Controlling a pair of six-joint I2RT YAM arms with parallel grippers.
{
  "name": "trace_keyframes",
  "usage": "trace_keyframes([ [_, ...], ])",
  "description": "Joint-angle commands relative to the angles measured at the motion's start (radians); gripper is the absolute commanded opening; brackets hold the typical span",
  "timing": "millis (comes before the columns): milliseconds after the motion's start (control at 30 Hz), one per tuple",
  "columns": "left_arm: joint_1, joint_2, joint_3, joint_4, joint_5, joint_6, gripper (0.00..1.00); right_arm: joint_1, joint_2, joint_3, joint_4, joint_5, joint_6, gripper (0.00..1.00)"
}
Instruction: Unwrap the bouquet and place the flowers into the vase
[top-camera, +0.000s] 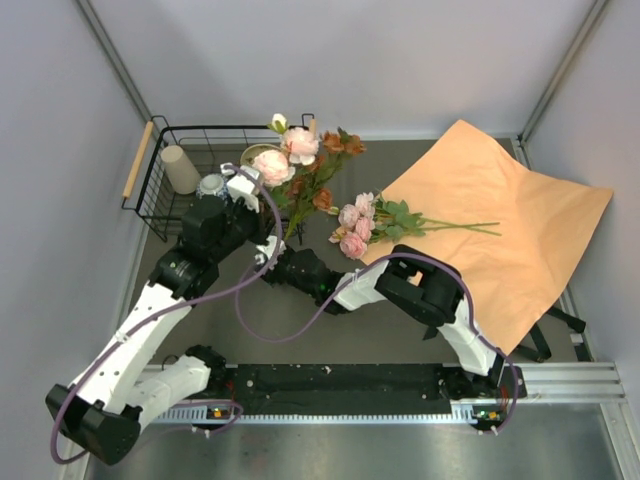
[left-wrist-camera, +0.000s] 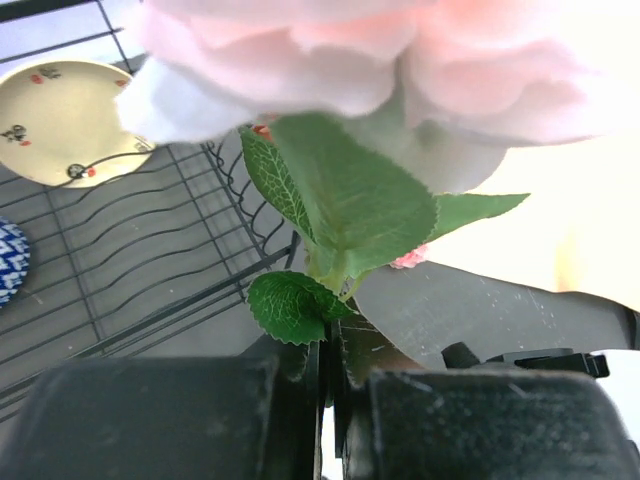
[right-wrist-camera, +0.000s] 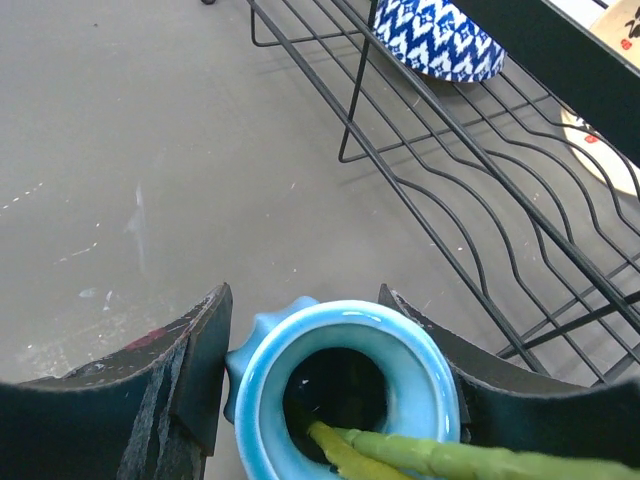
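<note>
The teal ribbed vase (right-wrist-camera: 252, 395) stands on the grey table with my right gripper (right-wrist-camera: 305, 300) shut on it, one finger against each side. Green stems (right-wrist-camera: 430, 458) run into its mouth. In the top view the right gripper (top-camera: 272, 258) covers the vase, and pink, cream and rust-orange flowers (top-camera: 305, 150) rise from there. My left gripper (left-wrist-camera: 328, 345) is shut on the stem just below the leaves (left-wrist-camera: 350, 200) of a large pink peony (left-wrist-camera: 380, 60). That peony (top-camera: 272, 166) sits beside the left gripper (top-camera: 248, 184). More pink flowers (top-camera: 358, 225) lie on the unfolded orange-tan paper (top-camera: 500, 220).
A black wire basket (top-camera: 150, 205) stands at the back left with a beige cup (top-camera: 181, 170), a cream plate (left-wrist-camera: 55, 120) and a blue-and-white bowl (right-wrist-camera: 440, 40). Its wires (right-wrist-camera: 420, 200) pass close behind the vase. A black strip (top-camera: 548, 338) lies by the paper's near right edge.
</note>
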Motion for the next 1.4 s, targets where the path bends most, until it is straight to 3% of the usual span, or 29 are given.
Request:
trace_keyframes([
  [0,-0.005,-0.104,-0.059,0.119,-0.071,-0.028,0.00,-0.016,-0.043,-0.041,-0.001,-0.037,0.062,0.48],
  [67,-0.005,-0.142,-0.090,0.145,-0.083,-0.041,0.00,-0.020,-0.046,-0.047,0.009,-0.042,0.079,0.54],
  [233,-0.005,-0.196,-0.145,0.165,-0.119,-0.067,0.00,-0.025,-0.060,-0.073,0.039,-0.057,0.090,0.59],
  [500,-0.005,-0.297,-0.246,0.148,-0.189,-0.080,0.00,-0.025,-0.080,-0.116,0.085,-0.019,0.092,0.80],
  [867,-0.005,-0.343,-0.262,0.056,-0.313,-0.096,0.00,-0.034,-0.100,-0.073,-0.003,-0.011,0.058,0.75],
  [1367,-0.005,-0.376,-0.269,-0.001,-0.381,-0.119,0.00,-0.045,-0.149,-0.078,-0.001,-0.050,0.050,0.82],
])
